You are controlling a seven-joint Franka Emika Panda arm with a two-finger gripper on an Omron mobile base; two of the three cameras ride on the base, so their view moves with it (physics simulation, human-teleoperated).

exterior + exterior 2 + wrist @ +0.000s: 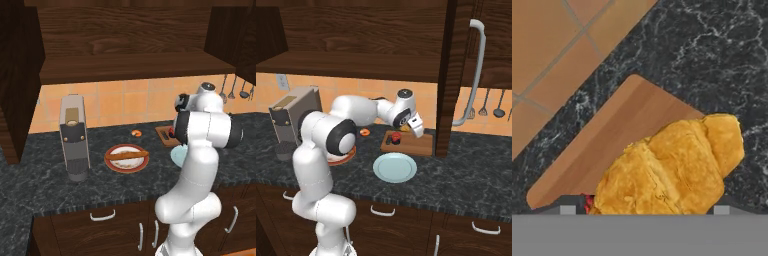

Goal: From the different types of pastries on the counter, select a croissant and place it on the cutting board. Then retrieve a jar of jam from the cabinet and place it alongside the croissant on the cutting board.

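Your end effector [415, 127] hung just above the cutting board [421, 146] on the dark bench [466, 170], right of the middle. Whether it was open or closed cannot be told. In the hand view the golden croissant [672, 167] hung at the gripper above the board's near part, one end reaching over the edge. The jar of jam [395, 138] stood on the board's left part. You had the stick-shaped pastry [128, 155] on the red plate [114, 164] to the left.

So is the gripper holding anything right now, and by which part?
Yes: the croissant is held between the two fingers, above the cutting board.
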